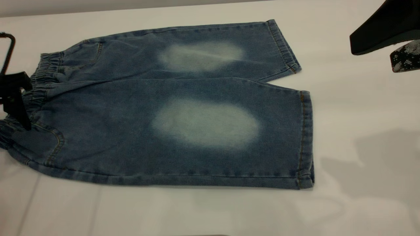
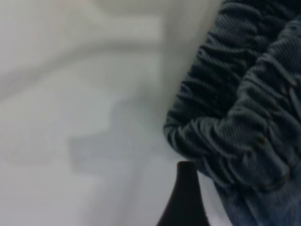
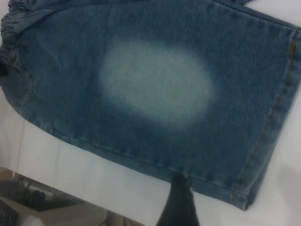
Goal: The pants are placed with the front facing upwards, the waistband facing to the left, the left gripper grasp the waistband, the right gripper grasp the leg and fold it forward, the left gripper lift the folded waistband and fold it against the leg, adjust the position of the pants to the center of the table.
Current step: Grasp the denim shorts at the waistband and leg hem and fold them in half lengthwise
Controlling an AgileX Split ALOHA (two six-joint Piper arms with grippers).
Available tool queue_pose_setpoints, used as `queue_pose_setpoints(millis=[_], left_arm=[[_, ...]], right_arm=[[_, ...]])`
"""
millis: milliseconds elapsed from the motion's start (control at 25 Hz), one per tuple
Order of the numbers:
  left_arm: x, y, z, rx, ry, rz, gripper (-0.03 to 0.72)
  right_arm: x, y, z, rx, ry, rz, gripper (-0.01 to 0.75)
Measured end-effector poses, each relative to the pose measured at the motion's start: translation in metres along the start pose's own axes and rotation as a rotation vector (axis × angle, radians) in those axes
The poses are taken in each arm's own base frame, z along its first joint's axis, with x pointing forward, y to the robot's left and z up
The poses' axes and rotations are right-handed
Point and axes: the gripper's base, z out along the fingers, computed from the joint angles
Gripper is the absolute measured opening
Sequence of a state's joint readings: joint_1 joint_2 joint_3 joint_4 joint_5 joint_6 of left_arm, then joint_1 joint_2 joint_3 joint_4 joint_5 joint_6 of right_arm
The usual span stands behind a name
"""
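White desk [image 1: 344, 203] carries my pants [image 1: 183, 131] flat, long axis running left-right, waistband [image 1: 42, 77] toward the left edge beside the left pincer [image 1: 14, 98]. Right pincer [image 1: 384, 36] hangs above, beyond the leg hems. Neither pincer's opening can I tell.

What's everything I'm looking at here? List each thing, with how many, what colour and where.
pants: one pair, blue denim with a pale faded oval on each leg, flat and unfolded on the table, legs pointing right.
waistband: one, gathered blue denim, at the pants' left end.
table: one, white, under everything.
left gripper: one, black, at the far left of the exterior view, over the waistband.
right gripper: one, black with whitish scuffed tips, upper right, above the table and clear of the pants.
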State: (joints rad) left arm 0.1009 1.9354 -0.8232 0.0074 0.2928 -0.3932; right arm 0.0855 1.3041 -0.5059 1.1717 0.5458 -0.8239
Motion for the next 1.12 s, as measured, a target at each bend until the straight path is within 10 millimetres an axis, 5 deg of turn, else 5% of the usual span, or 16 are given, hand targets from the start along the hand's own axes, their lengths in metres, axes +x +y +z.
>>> queue_pose_setpoints(millis=[600, 720, 920, 1120], left_arm=[[-0.001, 0.0, 0.022, -0.012, 0.008, 0.033, 0.521], [-0.001, 0.0, 0.022, -0.012, 0.007, 0.037, 0.43], [-0.004, -0.001, 0.022, -0.002, -0.018, 0.038, 0.122], [-0.006, -0.013, 0.02, 0.004, -0.015, 0.089, 0.083]], right_arm=[[0.0, 0.0, 0.0, -0.001, 0.001, 0.0, 0.512], [0.0, 0.0, 0.0, -0.001, 0.001, 0.006, 0.512], [0.004, 0.0, 0.003, -0.021, 0.044, 0.058, 0.512], [0.031, -0.019, 0.022, 0.023, 0.162, 0.177, 0.512]])
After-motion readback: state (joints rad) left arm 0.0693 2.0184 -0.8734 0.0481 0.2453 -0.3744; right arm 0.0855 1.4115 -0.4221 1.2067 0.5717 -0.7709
